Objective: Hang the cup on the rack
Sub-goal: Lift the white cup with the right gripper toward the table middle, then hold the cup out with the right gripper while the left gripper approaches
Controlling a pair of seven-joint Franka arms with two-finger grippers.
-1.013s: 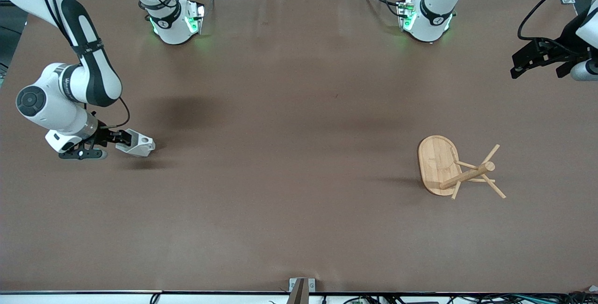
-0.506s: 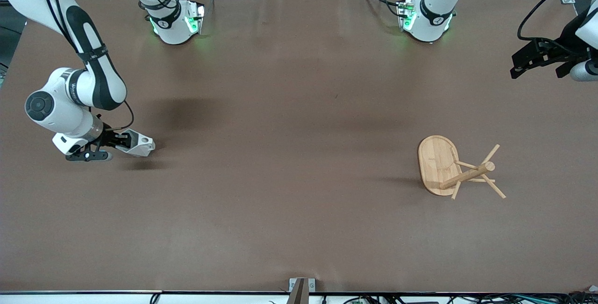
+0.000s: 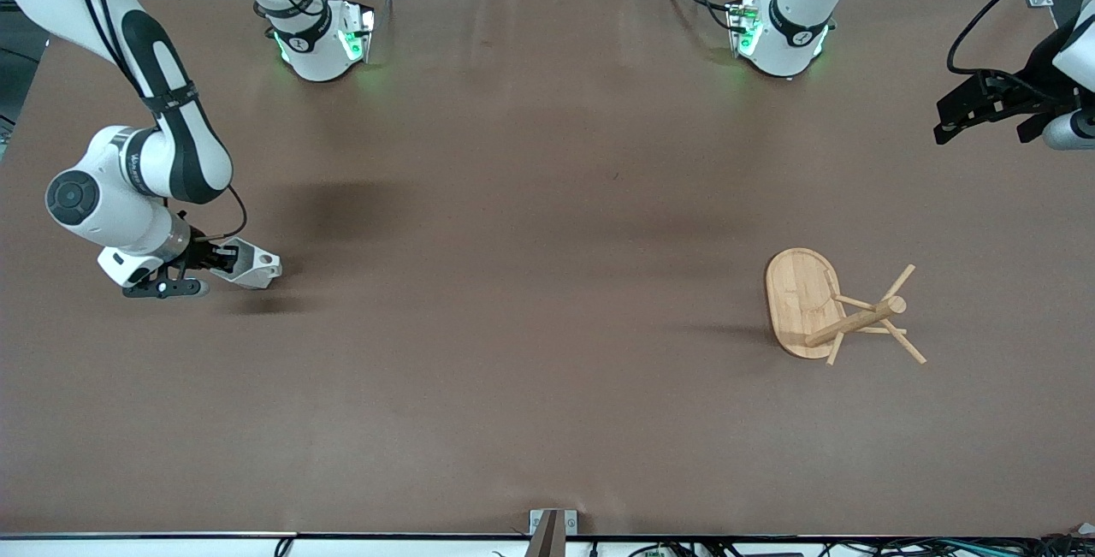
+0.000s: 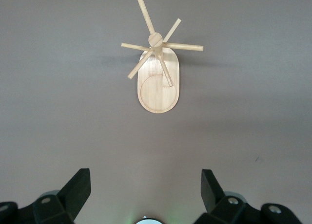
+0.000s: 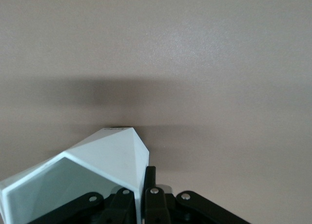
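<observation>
Front view: the cup point(image 3: 251, 263) is pinched by the right gripper point(image 3: 224, 258); the left gripper point(image 3: 967, 112) is held wide, waiting above the table's end; the rack point(image 3: 804, 300) is well apart.

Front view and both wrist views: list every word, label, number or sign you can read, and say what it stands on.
Nothing here can be read.
Right arm: a short line of grey lettering on its white casing, too small to read.
Cup, rack, table: no lettering seen.
</observation>
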